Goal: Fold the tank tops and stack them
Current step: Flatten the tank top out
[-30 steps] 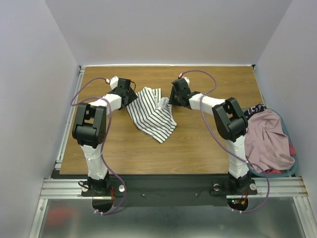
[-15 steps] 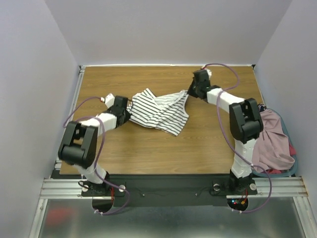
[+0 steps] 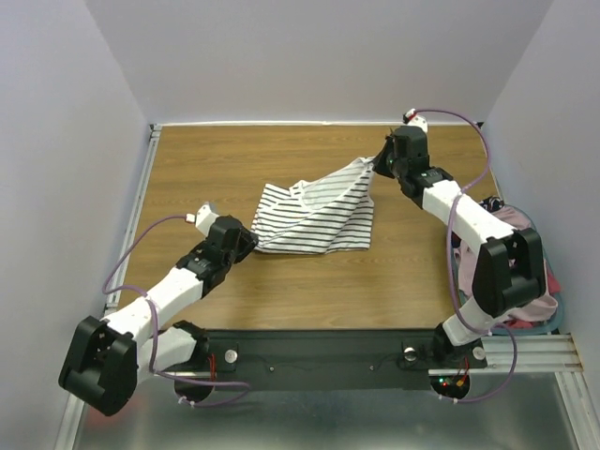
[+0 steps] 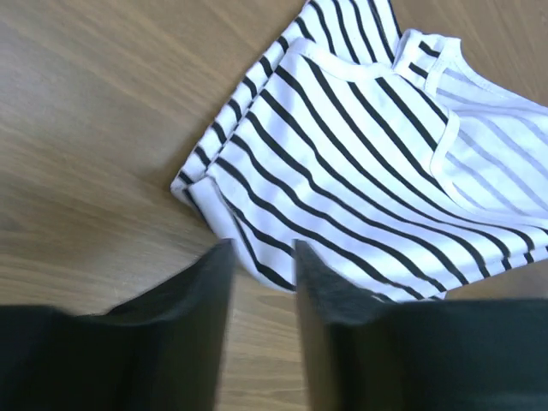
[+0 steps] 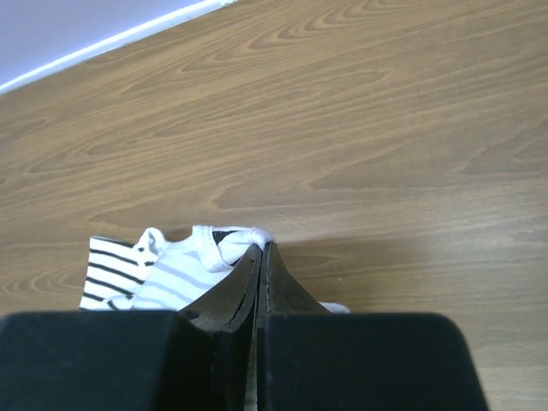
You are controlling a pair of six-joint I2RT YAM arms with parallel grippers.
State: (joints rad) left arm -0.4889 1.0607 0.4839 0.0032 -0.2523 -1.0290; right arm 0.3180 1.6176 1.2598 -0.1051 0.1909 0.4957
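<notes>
No writing is seen. The striped tank top (image 3: 317, 208) is pinched by the right gripper (image 5: 261, 257).

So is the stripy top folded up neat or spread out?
Spread out, not neatly folded: the striped tank top is held up at one end by the right gripper, with wrinkles and one edge doubled over.

We see bare table (image 3: 281, 286) in front of the striped tank top (image 3: 314, 211), between the two arm bases, and a wide bare strip behind it along the far wall. The left gripper (image 3: 246, 243) and right gripper (image 3: 380, 165) flank the top, their arms crossing both sides. At the right edge a heap with the pink tank top (image 3: 520, 258) blocks passage.
</notes>
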